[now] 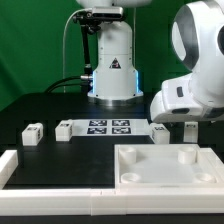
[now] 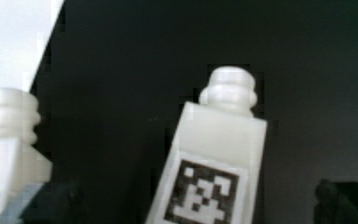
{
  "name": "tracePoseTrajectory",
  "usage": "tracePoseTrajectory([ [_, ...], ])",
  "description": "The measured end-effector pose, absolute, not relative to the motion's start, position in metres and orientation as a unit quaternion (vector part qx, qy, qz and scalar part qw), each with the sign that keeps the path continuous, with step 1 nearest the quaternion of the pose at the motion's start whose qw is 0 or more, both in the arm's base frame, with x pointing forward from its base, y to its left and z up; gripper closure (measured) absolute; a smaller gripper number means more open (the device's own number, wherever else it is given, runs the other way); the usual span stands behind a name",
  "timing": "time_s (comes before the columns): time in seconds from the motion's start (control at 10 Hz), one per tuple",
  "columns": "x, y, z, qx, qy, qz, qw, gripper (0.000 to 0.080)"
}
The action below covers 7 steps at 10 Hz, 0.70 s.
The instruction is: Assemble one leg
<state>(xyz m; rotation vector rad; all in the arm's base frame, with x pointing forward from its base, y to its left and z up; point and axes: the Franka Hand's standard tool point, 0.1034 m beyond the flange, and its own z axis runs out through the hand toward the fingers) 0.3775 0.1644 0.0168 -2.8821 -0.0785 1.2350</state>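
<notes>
1. Out on the exterior view's left, a first spare post (image 1: 32,133) and a second spare post (image 1: 63,129) sit on the dark table, well apart from the action.
2. Centre: the marker board (image 1: 105,127), with a third post (image 1: 160,132) just past it.
3. The gripper (image 1: 187,130) hangs low beside that post. On the wrist view the jaws are spread and grasp nothing. The leg (image 2: 217,150) lies between the dark fingertips (image 2: 51,200), clear of both, its long axis running straight away from them, peg end farthest.
4. In front, the white panel (image 1: 165,168): its corner sockets look empty.
</notes>
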Motion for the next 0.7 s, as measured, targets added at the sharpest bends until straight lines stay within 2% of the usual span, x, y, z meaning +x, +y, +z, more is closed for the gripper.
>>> tracePoseTrajectory([
  [0.4,0.3760,0.1633,0.0085,-0.920,-0.024,0.391,0.004,0.0178],
  [0.6,0.3750,0.1632,0.0073,-0.920,-0.024,0.392,0.004,0.0513],
  [0.7,0.3751,0.1633,0.0073,-0.920,-0.024,0.392,0.004,0.0513],
])
